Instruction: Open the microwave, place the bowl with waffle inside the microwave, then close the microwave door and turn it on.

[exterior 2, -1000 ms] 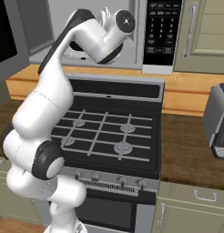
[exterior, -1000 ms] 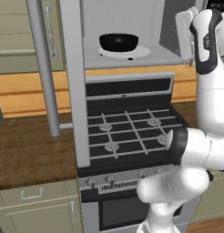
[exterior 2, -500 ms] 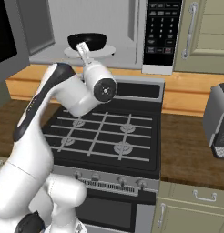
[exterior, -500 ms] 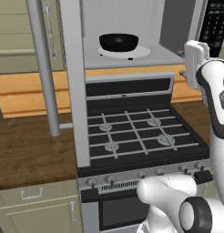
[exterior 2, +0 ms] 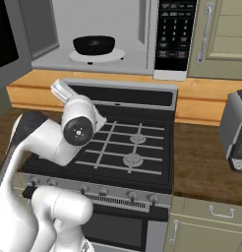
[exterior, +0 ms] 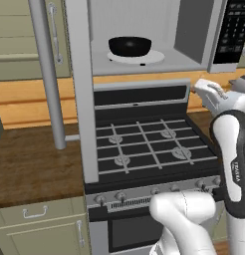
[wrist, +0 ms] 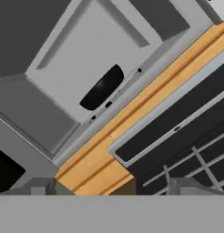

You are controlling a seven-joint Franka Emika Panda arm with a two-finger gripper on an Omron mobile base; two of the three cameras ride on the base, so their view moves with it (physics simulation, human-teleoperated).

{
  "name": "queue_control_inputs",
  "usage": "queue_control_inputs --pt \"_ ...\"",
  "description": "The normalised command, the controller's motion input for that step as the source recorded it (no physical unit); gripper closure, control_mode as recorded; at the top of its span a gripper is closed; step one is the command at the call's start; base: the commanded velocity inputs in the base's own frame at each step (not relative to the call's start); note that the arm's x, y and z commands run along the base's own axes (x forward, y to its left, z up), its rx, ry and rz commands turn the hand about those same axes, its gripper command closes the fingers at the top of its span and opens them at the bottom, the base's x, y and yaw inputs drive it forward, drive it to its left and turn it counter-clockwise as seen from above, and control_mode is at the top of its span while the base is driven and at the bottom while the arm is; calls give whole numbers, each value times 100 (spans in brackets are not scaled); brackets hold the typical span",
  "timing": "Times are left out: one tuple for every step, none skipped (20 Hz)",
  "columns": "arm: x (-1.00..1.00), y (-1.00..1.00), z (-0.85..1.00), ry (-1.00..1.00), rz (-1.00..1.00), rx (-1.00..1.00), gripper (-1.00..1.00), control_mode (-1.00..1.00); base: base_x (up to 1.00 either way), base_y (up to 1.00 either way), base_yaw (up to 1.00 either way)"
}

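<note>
The microwave [exterior: 194, 30] stands open above the stove, its black button panel [exterior 2: 174, 34] on the right. Inside, the small black bowl [exterior: 129, 46] rests on the white turntable [exterior: 153, 57]; I cannot see what the bowl holds. The microwave door [exterior: 78, 99] is swung out to the left, its long bar handle [exterior: 47, 74] toward me. My gripper [exterior: 195, 89] hangs below the microwave's opening, well out in front of the stove's back edge, open and holding nothing. In the hand view the finger tips [wrist: 41, 186] stand wide apart, and the bowl [wrist: 102, 86] lies well ahead of them.
Under the microwave is a black gas stove [exterior 2: 133, 147] with burner grates and a row of knobs along its front. Wooden counter [exterior: 30, 159] runs on both sides. A grey coffee machine sits on the right counter. Beige cabinets [exterior 2: 226, 29] flank the microwave.
The arm has dropped from in front of the microwave's opening to below it, still well out in front of the stove's back edge. The bowl stays on the turntable and the door stays open.
</note>
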Motion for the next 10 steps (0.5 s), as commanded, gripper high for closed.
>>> queue_control_inputs --pt "-76 21 -20 20 -3 -42 -100 -100 0 0 0" --pt "-71 24 -22 13 -3 -35 -100 -100 0 0 0" --pt "-51 32 -22 15 -3 -35 -100 -100 0 0 0" --pt "-43 41 -26 11 -5 -34 -100 -100 0 0 0" --pt "-36 47 -30 7 -5 -33 -100 -100 0 0 0" --pt "-31 53 -33 5 -5 -32 -100 -100 0 0 0" --pt "-24 54 -35 0 -6 -30 -100 -100 0 0 0" --pt "-14 53 -39 0 -6 -29 -100 -100 0 0 0" --pt "-2 48 -42 0 -4 -27 -100 -100 0 0 0" --pt "0 38 -49 0 -1 -26 -100 -100 0 0 0"
